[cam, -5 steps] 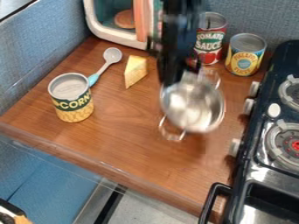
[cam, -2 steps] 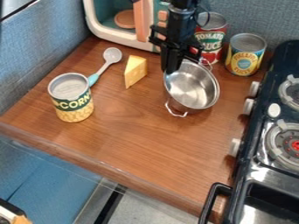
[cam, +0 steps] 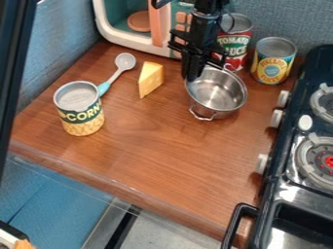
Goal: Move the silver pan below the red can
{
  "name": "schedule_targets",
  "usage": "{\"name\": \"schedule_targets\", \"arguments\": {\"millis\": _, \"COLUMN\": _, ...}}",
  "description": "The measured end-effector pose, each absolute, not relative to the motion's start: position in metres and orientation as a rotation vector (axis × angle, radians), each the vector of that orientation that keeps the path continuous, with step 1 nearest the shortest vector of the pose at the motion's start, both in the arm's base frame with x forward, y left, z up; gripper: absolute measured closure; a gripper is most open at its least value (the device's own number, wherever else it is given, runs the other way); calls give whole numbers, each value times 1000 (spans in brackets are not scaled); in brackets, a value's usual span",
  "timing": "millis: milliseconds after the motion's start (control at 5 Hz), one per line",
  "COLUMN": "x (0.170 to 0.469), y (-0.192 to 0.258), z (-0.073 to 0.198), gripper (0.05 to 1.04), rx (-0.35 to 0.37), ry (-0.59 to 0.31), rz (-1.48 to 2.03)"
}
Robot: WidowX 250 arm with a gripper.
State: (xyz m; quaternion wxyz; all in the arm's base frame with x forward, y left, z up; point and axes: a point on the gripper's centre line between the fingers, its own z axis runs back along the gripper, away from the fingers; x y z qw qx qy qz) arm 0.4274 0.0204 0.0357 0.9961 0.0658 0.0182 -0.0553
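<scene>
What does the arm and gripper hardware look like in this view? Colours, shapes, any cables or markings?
One arm, all black. The gripper is black too: blocky and angular, with a wider crosswise bracket above narrow, dark, elongated finger parts. A thin black cable loops out beside the arm near the top edge. I can't make out any markings on either.

Pan [cam: 224, 97]: glossy metal | counter [cam: 149, 155]: wood, semi-gloss | stove knobs [cam: 305, 122]: smooth, plastic-looking

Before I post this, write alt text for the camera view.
Silver pan on a wooden counter, below a red can, a gripper at the pan's upper-left rim. Cheese, spoon and corn can sit left; yellow can and stove, right.
</scene>
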Motion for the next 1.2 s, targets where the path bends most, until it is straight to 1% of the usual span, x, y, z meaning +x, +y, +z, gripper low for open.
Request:
{"name": "schedule_targets", "arguments": {"millis": 200, "x": 426, "y": 20, "z": 32, "gripper": 852, "rx": 131, "ry": 39, "rz": -89}}
{"name": "schedule_targets", "arguments": {"millis": 400, "x": 424, "y": 21, "z": 33, "gripper": 590, "rx": 133, "ry": 52, "rz": -87}}
{"name": "schedule_targets", "arguments": {"millis": 600, "x": 428, "y": 20, "z": 43, "gripper": 290, "rx": 122, "ry": 26, "rz": -106}}
{"name": "schedule_targets", "arguments": {"millis": 800, "x": 429, "y": 27, "z": 75, "gripper": 85, "rx": 106, "ry": -44, "rz": -92}}
{"name": "schedule_targets", "arguments": {"millis": 1200, "x": 411, "y": 33, "z": 98, "gripper": 83, "rx": 51, "ry": -76, "rz": -61}}
